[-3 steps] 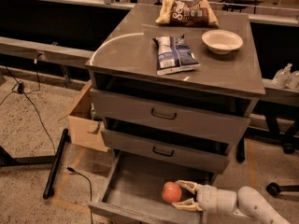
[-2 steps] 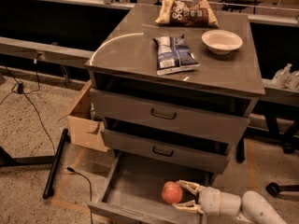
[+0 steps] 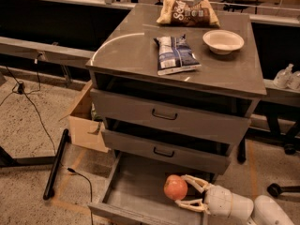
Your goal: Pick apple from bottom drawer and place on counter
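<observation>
Right of the cardboard box, the bottom drawer stands pulled out, and the apple is held above its floor towards the right front. The end effector reaches in from the right, closed, its fingers gripping either side of the apple, so the lift seems to be the step in hand. Next it should lift clear of the upper drawers, and set the apple on the tabletop, left of the bowl.

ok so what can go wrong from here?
The gripper holds the apple over the bottom drawer; a nudge could knock it loose. The middle drawer front is close above, so the lift may clip it. On the counter, avoid the blue bag and bowl.
</observation>
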Robot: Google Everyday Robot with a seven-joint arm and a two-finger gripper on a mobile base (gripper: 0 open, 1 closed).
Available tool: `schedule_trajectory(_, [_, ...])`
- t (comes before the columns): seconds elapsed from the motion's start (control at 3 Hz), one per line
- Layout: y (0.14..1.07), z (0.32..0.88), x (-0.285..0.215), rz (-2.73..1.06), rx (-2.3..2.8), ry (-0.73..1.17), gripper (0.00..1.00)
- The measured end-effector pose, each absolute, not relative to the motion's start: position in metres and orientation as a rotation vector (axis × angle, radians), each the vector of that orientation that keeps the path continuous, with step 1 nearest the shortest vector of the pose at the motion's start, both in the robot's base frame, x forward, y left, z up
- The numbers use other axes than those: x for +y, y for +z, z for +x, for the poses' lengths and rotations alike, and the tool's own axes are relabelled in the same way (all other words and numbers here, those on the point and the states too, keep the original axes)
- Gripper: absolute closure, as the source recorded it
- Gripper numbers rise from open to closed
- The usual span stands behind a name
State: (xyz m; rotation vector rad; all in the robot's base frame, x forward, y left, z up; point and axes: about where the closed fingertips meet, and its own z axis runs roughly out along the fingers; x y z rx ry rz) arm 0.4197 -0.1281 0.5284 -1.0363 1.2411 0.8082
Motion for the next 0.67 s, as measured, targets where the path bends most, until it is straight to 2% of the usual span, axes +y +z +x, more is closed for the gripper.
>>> schedule_trajectory(0.67, [0.613,0.425,-0.130,-0.875,1.220,0.787,1.00])
